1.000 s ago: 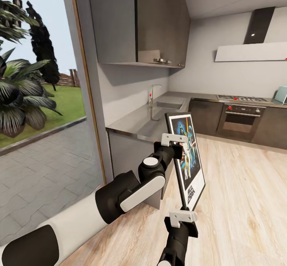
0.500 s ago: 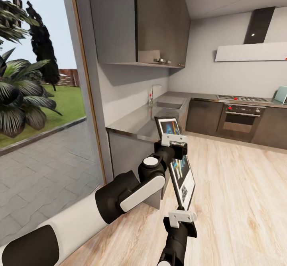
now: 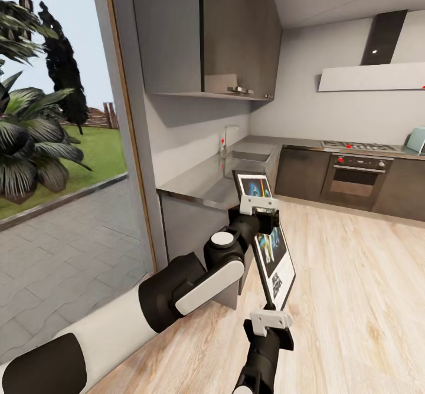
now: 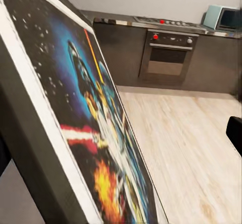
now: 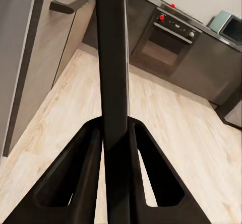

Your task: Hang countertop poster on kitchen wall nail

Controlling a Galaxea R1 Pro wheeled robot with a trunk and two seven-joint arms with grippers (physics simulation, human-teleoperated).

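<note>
Landmark: the countertop [image 3: 195, 184], a glossy silver-grey slab running along the wall to the corner, then on under the hob.

- Window [image 3: 59, 146]: tall glass pane beside the near end of the countertop; paving, lawn and dark plants outside.
- Wall cupboard [image 3: 203, 31]: grey, hung above the countertop.
- Floor [image 3: 354, 288]: pale wood planks in front of the countertop.
- Oven [image 3: 354, 179]: built in under the far run of the countertop, red knob on its panel; also seen in the left wrist view [image 4: 171, 58] and the right wrist view [image 5: 169, 40].
- Sink [image 3: 251, 155] with a thin tap [image 3: 227, 137]: inset toward the corner end of the countertop.
- Poster [image 3: 265, 237]: off the countertop, held in the air just in front of its near end, tilted, top edge leaning toward the countertop, picture side facing up and right. Left wrist view shows the blue artwork close up [image 4: 96, 113]; right wrist view shows its thin dark edge [image 5: 113, 73].
- Left gripper [image 3: 258, 205]: open around the poster's upper part; fingertips visible wide apart at the edges of its own wrist view.
- Right gripper [image 3: 270, 317]: at the poster's bottom edge, both fingers [image 5: 83, 168] pressed against the frame, one on each side.
</note>
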